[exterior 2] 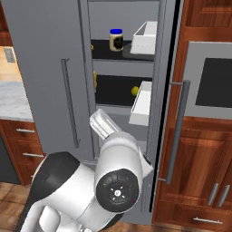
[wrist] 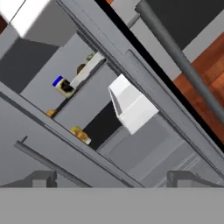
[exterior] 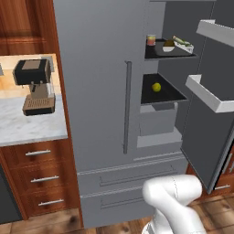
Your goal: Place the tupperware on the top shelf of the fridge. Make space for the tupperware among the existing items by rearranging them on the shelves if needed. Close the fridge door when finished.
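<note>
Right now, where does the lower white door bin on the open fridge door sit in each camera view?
Left base view: lower white door bin at the right edge, mid-height.
Right base view: the bin just right of centre, edge-on.
Hand view: the bin near centre, tilted.
Shared landmark: the closed door's bar handle.

Grey fridge point(exterior 2: 45, 68) across the left and centre of the frame, right door swung open, left door shut with its long bar handle point(exterior 2: 70, 104). White blue-lidded jar point(exterior 2: 116, 40) at upper centre on the top shelf point(exterior 2: 102, 50). Small yellow fruit point(exterior 2: 135, 90) on the lower shelf point(exterior 2: 113, 93), mid-frame. Two white door bins point(exterior 2: 146, 37) right of centre. Robot arm point(exterior 2: 115, 176) large at the bottom.
</note>
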### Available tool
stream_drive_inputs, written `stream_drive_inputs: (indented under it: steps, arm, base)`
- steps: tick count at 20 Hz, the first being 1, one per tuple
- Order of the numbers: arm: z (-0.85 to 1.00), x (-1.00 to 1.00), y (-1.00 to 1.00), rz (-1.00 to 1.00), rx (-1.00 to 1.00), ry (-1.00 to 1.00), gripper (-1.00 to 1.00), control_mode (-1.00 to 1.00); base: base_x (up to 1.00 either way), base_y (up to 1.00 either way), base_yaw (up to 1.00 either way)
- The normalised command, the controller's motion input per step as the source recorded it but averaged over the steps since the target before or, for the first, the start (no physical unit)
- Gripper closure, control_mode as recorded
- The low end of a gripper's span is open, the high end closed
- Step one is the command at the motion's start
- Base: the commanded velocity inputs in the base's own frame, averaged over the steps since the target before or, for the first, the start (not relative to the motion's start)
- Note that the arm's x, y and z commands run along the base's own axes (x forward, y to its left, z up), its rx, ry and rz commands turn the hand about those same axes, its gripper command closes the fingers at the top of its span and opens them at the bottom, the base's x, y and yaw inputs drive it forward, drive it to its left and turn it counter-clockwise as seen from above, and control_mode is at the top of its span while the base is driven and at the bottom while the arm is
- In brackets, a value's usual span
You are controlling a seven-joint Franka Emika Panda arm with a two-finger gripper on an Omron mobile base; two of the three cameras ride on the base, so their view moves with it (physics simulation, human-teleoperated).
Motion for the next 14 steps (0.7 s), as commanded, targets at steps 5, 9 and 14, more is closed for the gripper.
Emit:
stream_drive_inputs:
  steps: [5,9,14]
  arm:
    - [-0.08,0.00,-0.77,0.00,0.20,-0.01,-1.00,-1.00]
    - [-0.03,0.18,-0.63,0.00,0.21,0.00,-1.00,-1.00]
    - [-0.16,0.36,-0.79,-0.01,0.28,0.00,-1.00,-1.00]
  base:
    - [0.00,0.00,0.00]
    - [0.00,0.00,0.00]
    - [0.00,0.00,0.00]
